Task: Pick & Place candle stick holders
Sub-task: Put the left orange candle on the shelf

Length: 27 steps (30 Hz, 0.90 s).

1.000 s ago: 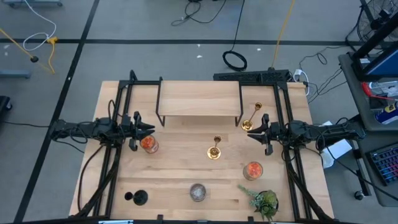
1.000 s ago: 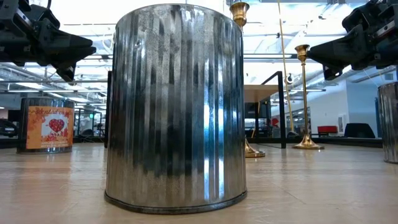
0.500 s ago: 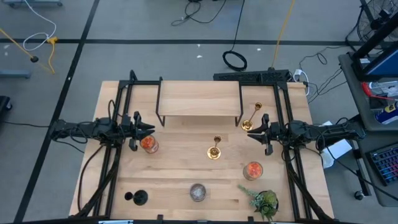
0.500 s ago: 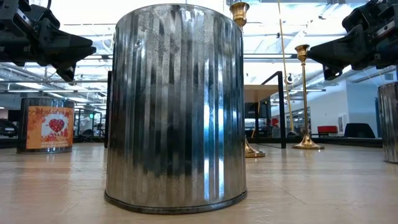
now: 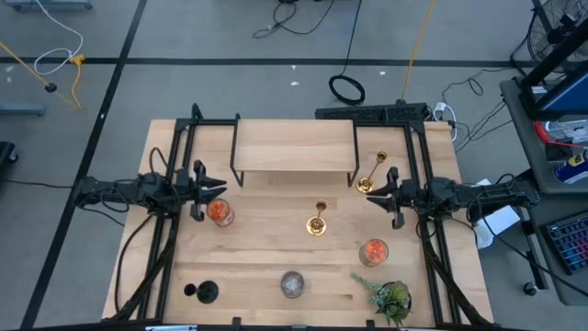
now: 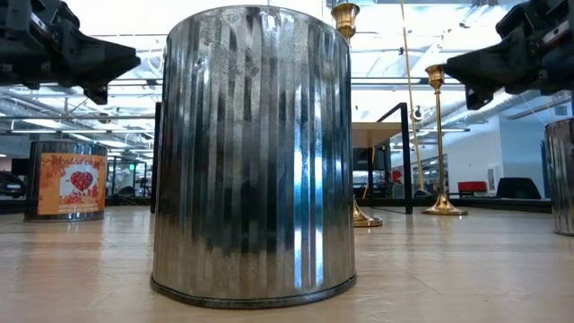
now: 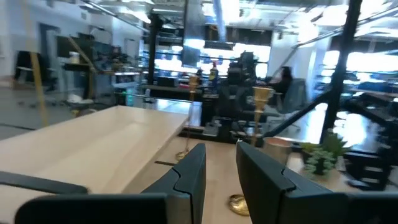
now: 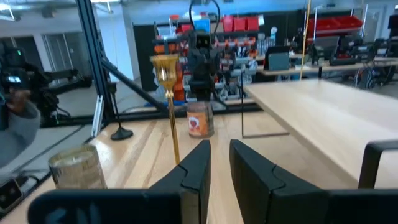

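**Both arms hover empty as three candlesticks stand on the tabletop**

Seen from above, the left gripper (image 5: 209,187) sits at left centre of the frame, just beside a glass jar (image 5: 220,213) with orange-red filling. Its fingers (image 7: 189,171) are slightly spread, a narrow gap between them, and pinch nothing. The right gripper (image 5: 380,195) mirrors it at right centre, fingers (image 8: 196,163) likewise a little apart and empty.

One gold candlestick (image 5: 317,221) stands near the middle of the wooden tabletop (image 5: 266,248), between the two grippers. A second gold candlestick (image 5: 371,175) stands in the upper right, just beside the right gripper and next to the leg of a raised wooden shelf (image 5: 292,145) along the far edge. The black candlestick (image 5: 202,292) stands in the lower left corner, well apart from both arms.

A second orange-red jar (image 5: 373,251) sits lower right, with a small green plant (image 5: 391,297) below it. A silver-grey tin (image 5: 292,284) at bottom centre fills the middle of the level view (image 6: 253,157), both gold candlesticks showing to its right there.
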Motion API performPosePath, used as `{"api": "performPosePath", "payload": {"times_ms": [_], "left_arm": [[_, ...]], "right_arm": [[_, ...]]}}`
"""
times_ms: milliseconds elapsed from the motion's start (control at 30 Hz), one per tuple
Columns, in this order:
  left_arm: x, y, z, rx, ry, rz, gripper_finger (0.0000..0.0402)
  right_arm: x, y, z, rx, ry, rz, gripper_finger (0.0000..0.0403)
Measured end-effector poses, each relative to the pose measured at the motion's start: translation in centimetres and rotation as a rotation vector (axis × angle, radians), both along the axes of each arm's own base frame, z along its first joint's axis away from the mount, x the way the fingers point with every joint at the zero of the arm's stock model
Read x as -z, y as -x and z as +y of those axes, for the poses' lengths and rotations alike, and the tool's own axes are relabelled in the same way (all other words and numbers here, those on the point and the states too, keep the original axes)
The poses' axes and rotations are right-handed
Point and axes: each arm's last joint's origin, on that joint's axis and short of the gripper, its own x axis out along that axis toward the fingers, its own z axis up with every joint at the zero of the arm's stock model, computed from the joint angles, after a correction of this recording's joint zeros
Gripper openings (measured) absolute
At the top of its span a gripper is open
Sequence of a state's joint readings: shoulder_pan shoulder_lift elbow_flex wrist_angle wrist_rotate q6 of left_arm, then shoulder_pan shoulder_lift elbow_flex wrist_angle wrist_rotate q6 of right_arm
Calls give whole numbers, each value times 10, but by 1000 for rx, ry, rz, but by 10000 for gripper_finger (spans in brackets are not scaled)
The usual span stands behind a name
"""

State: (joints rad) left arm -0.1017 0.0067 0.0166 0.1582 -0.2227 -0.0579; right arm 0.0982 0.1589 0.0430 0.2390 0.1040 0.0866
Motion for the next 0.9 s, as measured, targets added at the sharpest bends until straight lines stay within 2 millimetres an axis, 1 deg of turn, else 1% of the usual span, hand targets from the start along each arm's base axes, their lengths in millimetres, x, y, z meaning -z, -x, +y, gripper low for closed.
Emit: {"api": "performPosePath", "payload": {"times_ms": [67, 233, 367, 400, 467, 533, 600, 800, 900], "left_arm": [[1, 0, 1, -31, -3, 9, 93], [1, 0, 1, -47, 14, 13, 93], [-1, 0, 1, -41, 50, -18, 93], [-3, 1, 1, -40, 52, -37, 93], [-5, 1, 1, -27, 69, -63, 93], [-6, 1, 0, 2, 76, -76, 93], [-8, 1, 0, 8, 80, -96, 93], [-19, 2, 1, 0, 101, -204, 93], [-19, 2, 0, 8, 87, -204, 92]], "right_arm": [[-3, 0, 0, 0, -2, -26, 55], [-9, 1, 0, 1, -8, -95, 55], [-14, 2, 0, 8, 5, -146, 55], [-16, 3, -1, 28, 40, -167, 55], [-21, 4, -3, 127, 99, -208, 55], [-21, 4, -6, 212, 95, -207, 55], [-21, 4, -7, 253, 124, -198, 55], [-18, 1, -7, 261, 140, -162, 55], [-16, -1, -7, 262, 148, -140, 55]]}}
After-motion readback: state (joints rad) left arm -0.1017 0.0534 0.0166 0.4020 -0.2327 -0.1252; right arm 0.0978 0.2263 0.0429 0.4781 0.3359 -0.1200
